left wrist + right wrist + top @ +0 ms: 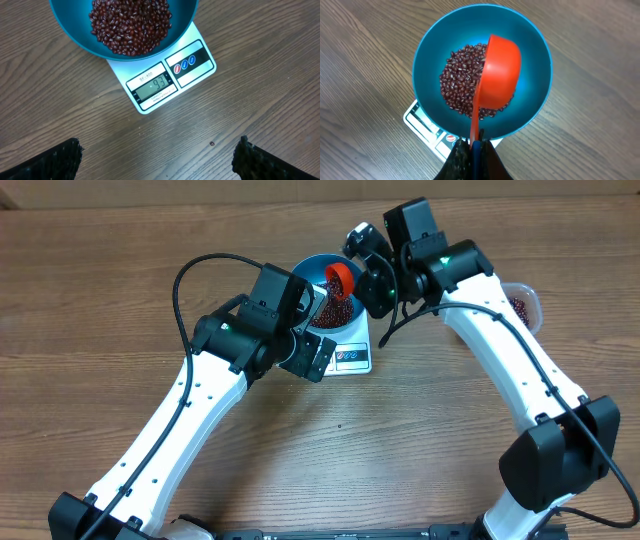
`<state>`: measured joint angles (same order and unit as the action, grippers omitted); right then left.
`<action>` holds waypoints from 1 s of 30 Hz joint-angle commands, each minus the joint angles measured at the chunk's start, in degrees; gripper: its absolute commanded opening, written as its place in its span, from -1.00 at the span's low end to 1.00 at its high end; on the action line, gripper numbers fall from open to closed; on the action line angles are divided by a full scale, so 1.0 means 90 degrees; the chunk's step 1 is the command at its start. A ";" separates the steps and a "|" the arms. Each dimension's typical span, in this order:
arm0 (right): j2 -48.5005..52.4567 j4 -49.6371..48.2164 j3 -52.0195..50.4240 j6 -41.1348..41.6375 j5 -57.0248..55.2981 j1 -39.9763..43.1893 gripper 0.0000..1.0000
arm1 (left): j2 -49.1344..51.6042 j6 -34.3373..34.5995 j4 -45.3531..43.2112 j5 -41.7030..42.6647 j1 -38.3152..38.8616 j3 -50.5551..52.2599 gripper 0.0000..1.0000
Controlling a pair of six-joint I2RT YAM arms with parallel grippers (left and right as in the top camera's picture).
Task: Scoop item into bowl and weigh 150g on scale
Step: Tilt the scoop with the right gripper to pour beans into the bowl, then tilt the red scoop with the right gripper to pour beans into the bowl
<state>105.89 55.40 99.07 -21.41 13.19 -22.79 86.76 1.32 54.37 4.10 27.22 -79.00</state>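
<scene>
Beans (462, 82) heaped in blue bowl (530, 60); bowl sits on scale (165, 75), display reads 93. Red scoop (500, 70) tipped over beans inside bowl, R claw (472, 150) pinching its handle. L claw (157, 152) spread wide, empty, over bench (260, 100) near scale front. Tub (522, 302) w/ more beans beside R arm.

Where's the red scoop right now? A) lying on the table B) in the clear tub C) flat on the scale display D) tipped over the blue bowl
D: the right wrist view shows the red scoop tipped above the beans in the blue bowl, its handle in the right gripper.
</scene>
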 commanded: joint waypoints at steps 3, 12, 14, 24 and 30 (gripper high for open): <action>-0.0284 -0.0027 0.0216 -0.0350 -0.0250 -0.0143 -0.92 | -0.0143 0.0041 -0.0027 0.0044 -0.0034 0.0022 0.99; -0.0364 -0.0061 0.0216 -0.0347 -0.0328 -0.0141 -0.93 | -0.0143 0.0041 -0.0027 0.0044 -0.0034 0.0022 0.99; -0.0396 -0.0044 0.0216 -0.0367 -0.0323 -0.0143 -0.92 | -0.0143 0.0041 -0.0027 0.0044 -0.0034 0.0022 0.99; -0.0517 0.0056 0.0216 -0.0741 -0.0316 -0.0143 -0.92 | -0.0143 0.0041 -0.0027 0.0044 -0.0034 0.0022 0.99; -0.0610 0.0194 0.0216 -0.1158 -0.0376 -0.0238 -0.92 | -0.0141 0.0041 -0.0027 0.0044 -0.0034 0.0022 0.99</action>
<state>103.42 57.17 99.11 -29.19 10.33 -24.16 86.76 1.32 54.37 4.10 27.22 -79.00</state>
